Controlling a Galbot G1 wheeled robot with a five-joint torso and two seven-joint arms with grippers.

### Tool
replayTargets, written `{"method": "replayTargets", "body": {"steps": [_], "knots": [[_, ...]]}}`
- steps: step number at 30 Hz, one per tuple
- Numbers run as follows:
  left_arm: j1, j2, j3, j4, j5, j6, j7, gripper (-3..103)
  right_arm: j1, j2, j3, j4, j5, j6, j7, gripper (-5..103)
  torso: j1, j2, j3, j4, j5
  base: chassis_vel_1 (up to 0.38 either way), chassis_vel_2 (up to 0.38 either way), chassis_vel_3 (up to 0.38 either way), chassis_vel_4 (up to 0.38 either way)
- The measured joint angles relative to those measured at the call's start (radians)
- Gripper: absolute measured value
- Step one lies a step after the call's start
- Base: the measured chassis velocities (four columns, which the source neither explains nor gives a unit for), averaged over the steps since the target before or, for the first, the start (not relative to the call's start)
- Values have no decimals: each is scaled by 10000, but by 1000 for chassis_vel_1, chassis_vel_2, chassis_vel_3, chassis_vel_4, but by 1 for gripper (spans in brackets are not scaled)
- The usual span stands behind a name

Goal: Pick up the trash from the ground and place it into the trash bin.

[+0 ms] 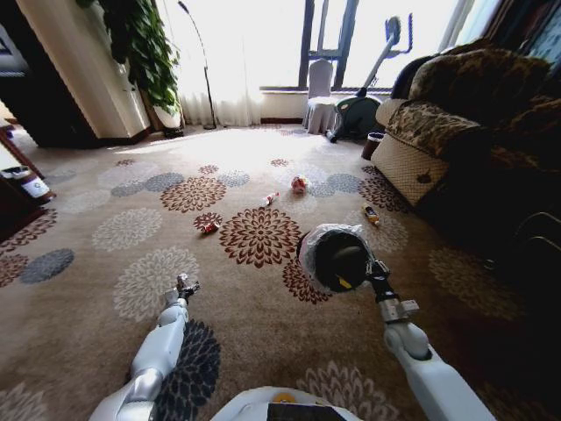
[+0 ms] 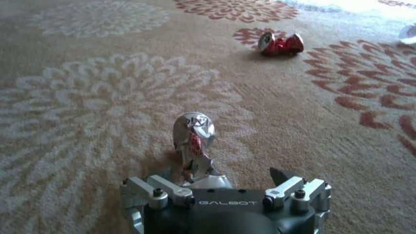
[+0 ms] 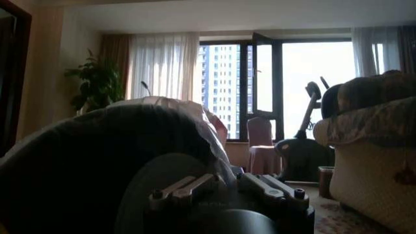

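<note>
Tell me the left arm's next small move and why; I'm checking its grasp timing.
Probably close the left gripper on the crushed can. Its fingers stand open, and the can lies on the carpet reaching in between them, nearer one finger. The right gripper is at the trash bin.

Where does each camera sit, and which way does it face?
Head: looks forward and down over carpet; both arms, left gripper, right gripper holding the trash bin.
Left wrist: low, facing a silver can; own gripper shows.
Right wrist: behind the bin, facing the window; own gripper shows.
Shared: head and left wrist show the red can.
</note>
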Motion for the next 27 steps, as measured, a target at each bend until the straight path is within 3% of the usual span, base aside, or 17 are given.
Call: {"method": "replayTargets", "body": {"steps": [13,23,26,27], "knots": [[20,35,-169,210,-36,206,-130,52,42,125,-44,-112,10,33,0,0,0,0,0,4,1,0,0,0,0],[442,58,-207,-380,-181,189,-108,51,-75,90,59,-47,14,66,1,0,0,0,0,1,-3,0,0,0,0],[1240,176,-190,-2036,-1049,180,130,51,-36,104,62,-73,18,93,0,0,0,0,-1,2,0,0,0,0,0],[1240,176,-190,-2036,-1049,180,130,51,-36,104,62,-73,18,93,0,0,0,0,-1,2,0,0,0,0,0]]}}
